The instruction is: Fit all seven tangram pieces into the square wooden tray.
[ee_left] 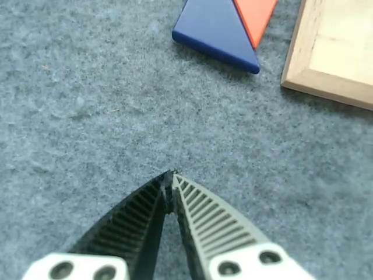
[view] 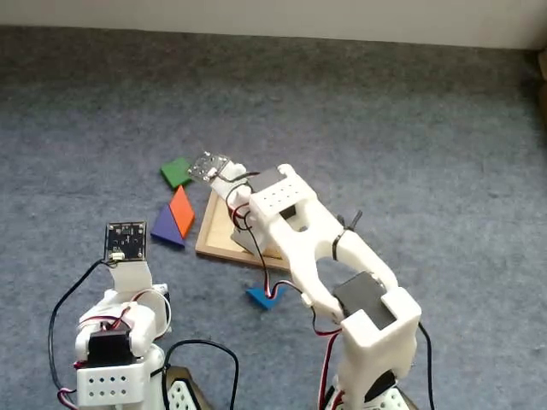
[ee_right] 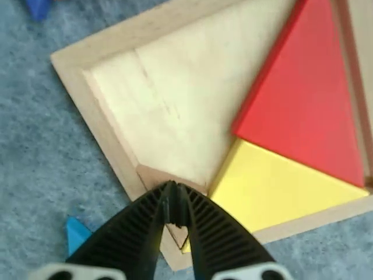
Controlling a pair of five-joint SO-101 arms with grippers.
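Observation:
The square wooden tray (view: 220, 242) lies mid-table, and my right arm (view: 286, 213) stretches across it. Inside the tray (ee_right: 99, 96) a red triangle (ee_right: 303, 99) and a yellow triangle (ee_right: 280, 189) lie side by side. My right gripper (ee_right: 172, 188) is shut and holds nothing, with its tips over the tray's corner. An orange parallelogram (view: 181, 209) and a dark blue triangle (view: 167, 226) lie touching each other left of the tray. A green piece (view: 175, 172) lies farther back and a small blue piece (view: 261, 296) in front. My left gripper (ee_left: 169, 175) is shut over bare carpet, short of the dark blue triangle (ee_left: 215, 29).
Grey-blue carpet covers the whole table. A tip of a light blue piece (ee_right: 76, 233) shows just outside the tray beside my right gripper. The tray's corner (ee_left: 332, 58) lies ahead of my left gripper, next to the orange parallelogram (ee_left: 254, 14). Cables hang from both arms.

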